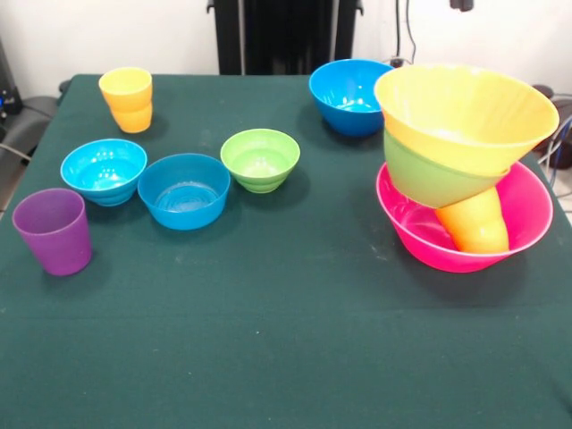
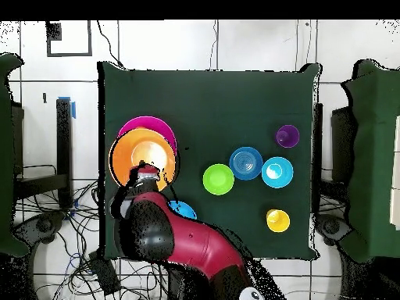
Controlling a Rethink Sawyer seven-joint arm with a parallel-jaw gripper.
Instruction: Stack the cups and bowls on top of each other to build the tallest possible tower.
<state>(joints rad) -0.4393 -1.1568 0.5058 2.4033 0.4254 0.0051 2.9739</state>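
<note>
The tower stands at the right of the front view. Its base is a large pink bowl (image 1: pixel 529 207) holding an orange cup (image 1: pixel 478 228). A green bowl (image 1: pixel 424 177) and a large orange bowl (image 1: pixel 465 112) sit on the cup, both leaning right. Loose on the cloth are a yellow cup (image 1: pixel 126 98), a purple cup (image 1: pixel 54 231), a cyan bowl (image 1: pixel 104 170), a small blue bowl (image 1: pixel 183 189), a small green bowl (image 1: pixel 260 159) and a medium blue bowl (image 1: pixel 347 94). The front view shows only the tip of my gripper, at the top edge. In the overhead view my gripper (image 2: pixel 144 173) is at the orange bowl's (image 2: pixel 141 150) near rim.
The table is covered in dark green cloth (image 1: pixel 286 340). In the overhead view my red and black arm (image 2: pixel 183 242) reaches in from the bottom and partly hides the medium blue bowl (image 2: pixel 186 209). Cables lie on the floor beside the table's left side.
</note>
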